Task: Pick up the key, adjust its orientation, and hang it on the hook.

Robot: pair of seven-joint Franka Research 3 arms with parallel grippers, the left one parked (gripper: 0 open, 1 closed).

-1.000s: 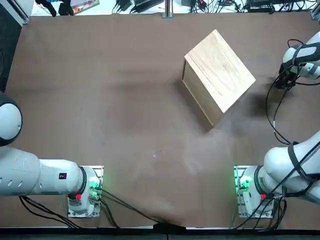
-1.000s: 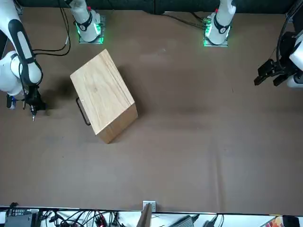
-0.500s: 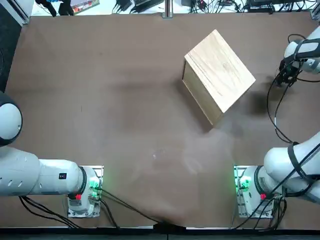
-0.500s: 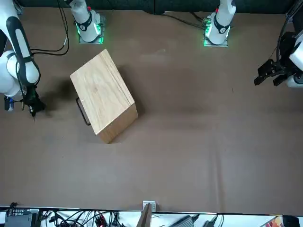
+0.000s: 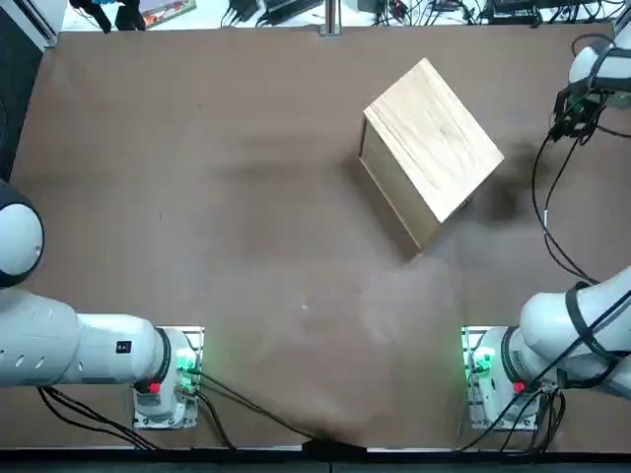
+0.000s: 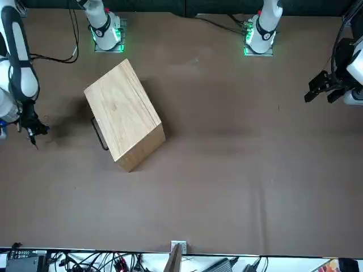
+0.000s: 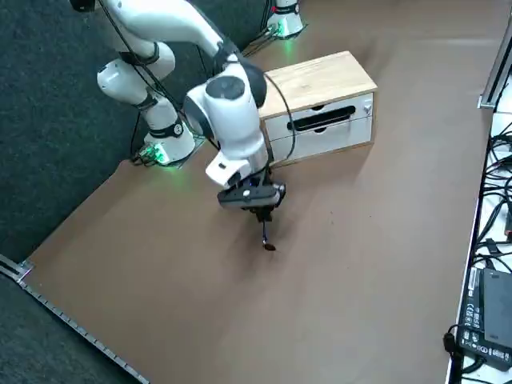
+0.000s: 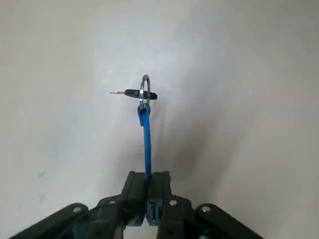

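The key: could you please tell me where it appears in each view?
Right wrist view: the key is on a ring at the end of a blue strap held by the right claw.
Right side view: just below the claw, near centre.
Front view: far left; too small to confirm.
Top view: not visible.
Landmark: the wooden box, except in the wrist view.

Brown tabletop, wooden box, dark fabric behind

I have a smooth brown table [image 5: 246, 217] under me, soft shadows on it. Pale wooden box [image 7: 320, 84] sits angled on the table, two white drawer fronts [image 7: 340, 136] on one side. Dark fabric-like panel [image 7: 48, 120] beyond one table edge. Along another edge: metal post [image 6: 174, 258], tangled black cables [image 6: 91, 263], dark electronics box [image 7: 498, 308] on white surface.
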